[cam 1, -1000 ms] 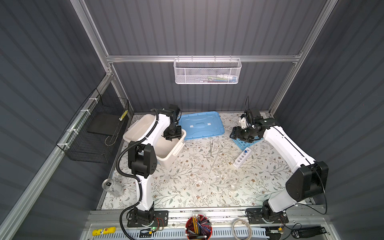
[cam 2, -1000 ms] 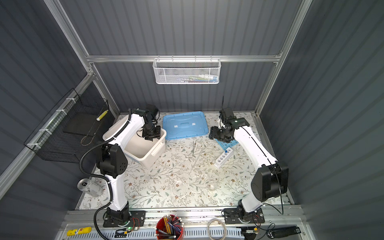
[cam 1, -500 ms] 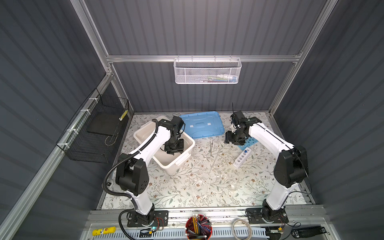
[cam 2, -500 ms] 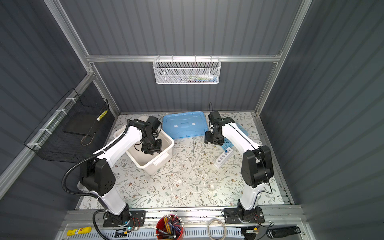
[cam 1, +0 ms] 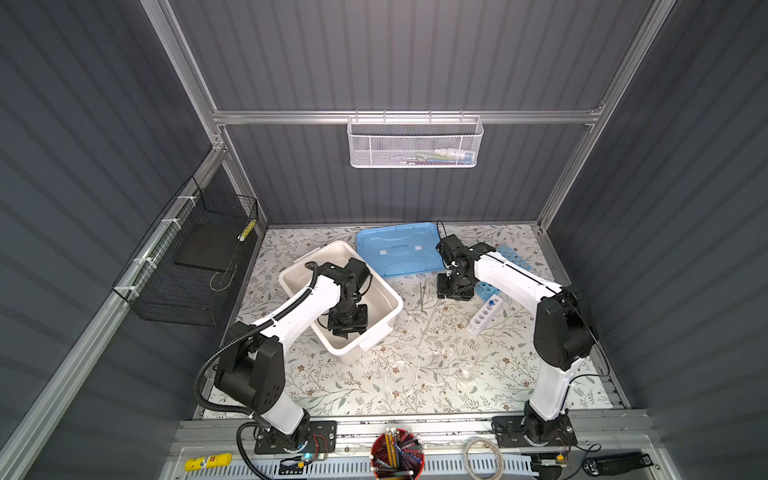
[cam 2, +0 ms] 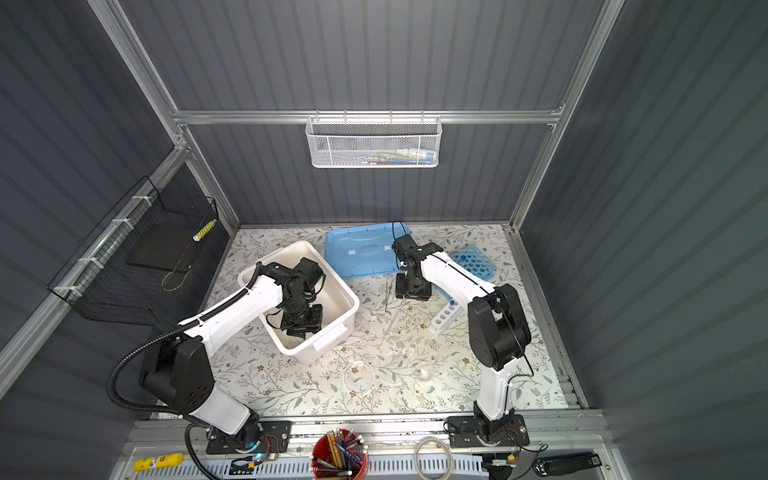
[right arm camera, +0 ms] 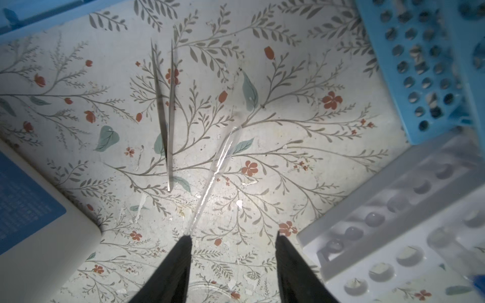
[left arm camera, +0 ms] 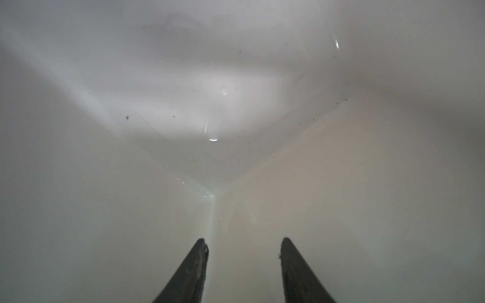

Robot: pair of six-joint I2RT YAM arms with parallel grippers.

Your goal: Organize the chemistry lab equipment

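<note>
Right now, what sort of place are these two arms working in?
Most likely a staged robot test cell rather than a real lab: a floral-covered table inside a grey-walled aluminium frame, with lab props such as a blue tube rack, tweezers and glass dishes.

— What lies in the mesh basket (cam 1: 415, 143)?
— Too small to tell.
— And the blue rack (right arm camera: 420, 65)?
— The right wrist view's edge cuts it off, likewise the white rack (right arm camera: 393, 236); a blue-capped tube (right arm camera: 479, 284) there is a blur.
— The left gripper (cam 1: 345, 331)?
— In both top views its fingertips are hidden inside the white bin (cam 1: 328, 259).
</note>
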